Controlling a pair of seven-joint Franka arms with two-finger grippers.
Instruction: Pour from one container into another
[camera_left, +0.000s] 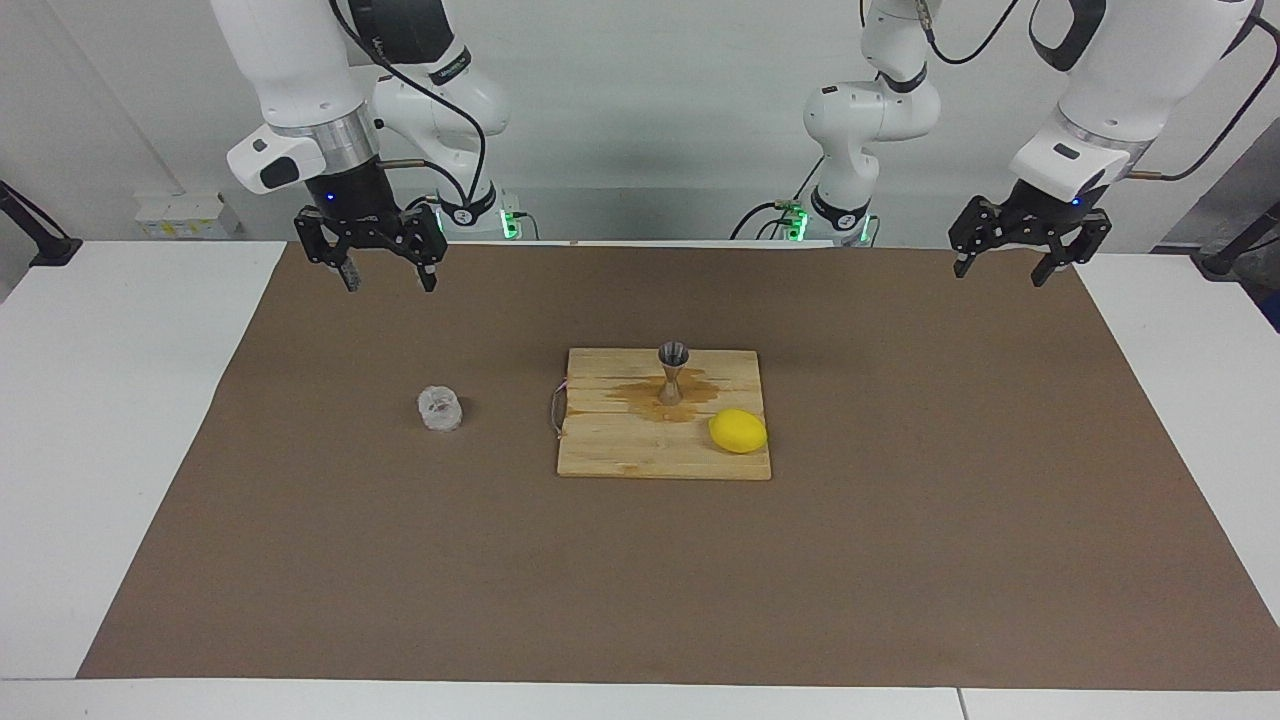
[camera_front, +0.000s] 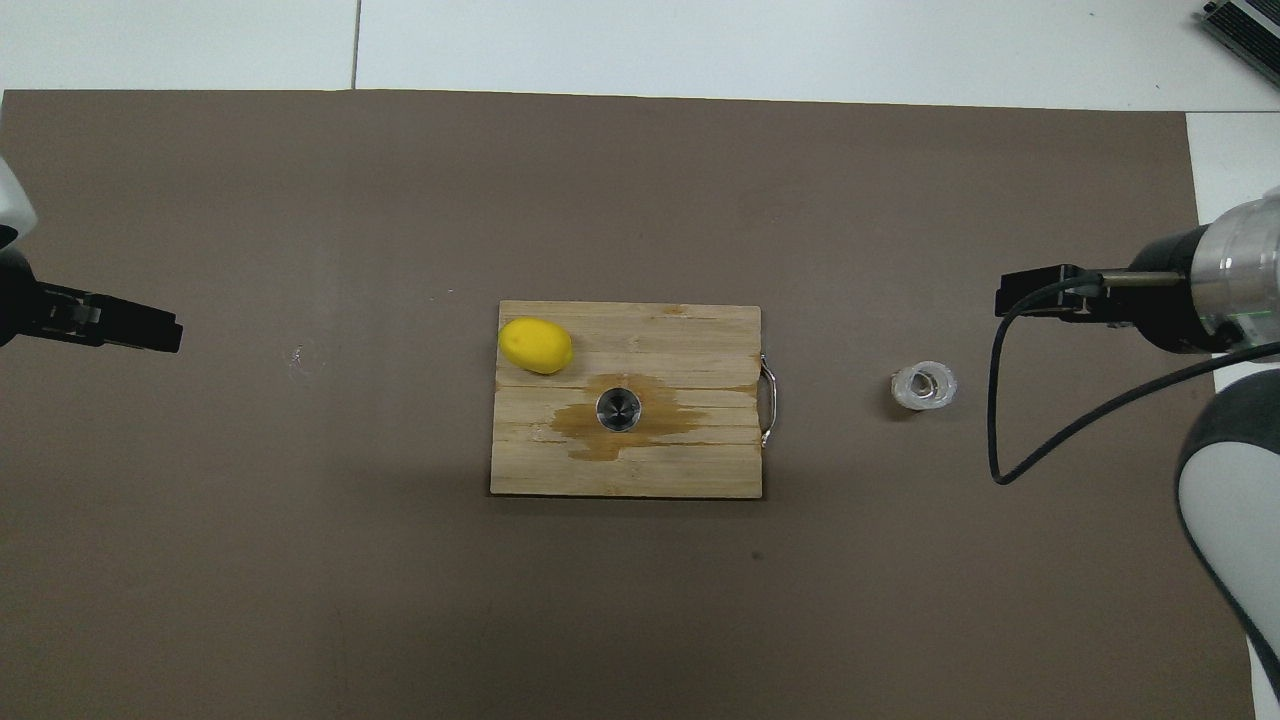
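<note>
The right gripper (camera_left: 385, 270) hangs raised over the brown mat (camera_left: 300, 560), pointing straight down from a near-vertical forearm, fingers spread wide and empty. Below it and farther from the robots, the glass cup (camera_left: 439, 409) stands on the mat. Toward the left arm from there lies the wooden board (camera_left: 640, 450), bearing the upright jigger (camera_left: 672, 372) in a wet stain and a lemon (camera_left: 738, 431). The left gripper (camera_left: 1003, 266) waits raised over the mat's edge, pointing straight down, fingers wide apart, empty.
</note>
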